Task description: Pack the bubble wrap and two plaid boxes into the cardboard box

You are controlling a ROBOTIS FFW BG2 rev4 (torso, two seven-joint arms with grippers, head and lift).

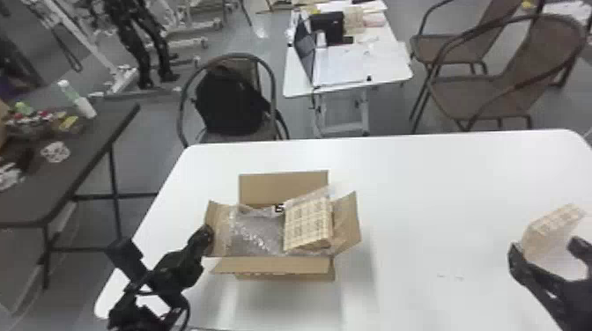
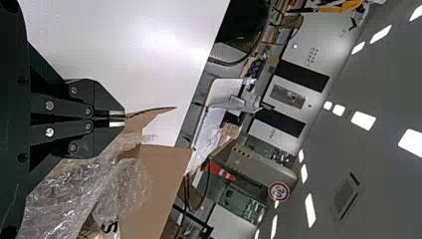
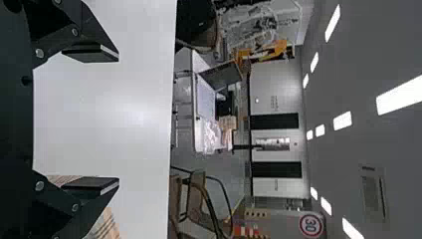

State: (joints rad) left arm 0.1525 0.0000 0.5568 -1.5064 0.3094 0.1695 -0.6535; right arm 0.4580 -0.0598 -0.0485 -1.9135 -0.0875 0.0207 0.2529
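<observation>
White table [image 1: 449, 189], chair [image 1: 249, 69] w/ black bag [image 1: 231, 103] behind; on it cardboard box [image 1: 273, 265], flaps up & out, L flap [image 1: 219, 215] pinched by L gripper [image 1: 207, 233]. R gripper [image 1: 545, 247], fingers wide apart, grips nothing. Clear crinkly bubble wrap [image 1: 255, 231] inside box, tan plaid box [image 1: 308, 222] tilted atop; 2nd plaid box [image 1: 553, 224] near R gripper.

A black backpack [image 1: 231, 103] rests on a round-backed metal chair [image 1: 274, 88] beyond the wide white table [image 1: 440, 176]. An open grey laptop [image 1: 305, 48] stands on a smaller white table [image 1: 297, 86], near brown woven armchairs [image 1: 497, 94]. A white-and-green bottle [image 1: 78, 100] lies on a dark table [image 1: 48, 196].
</observation>
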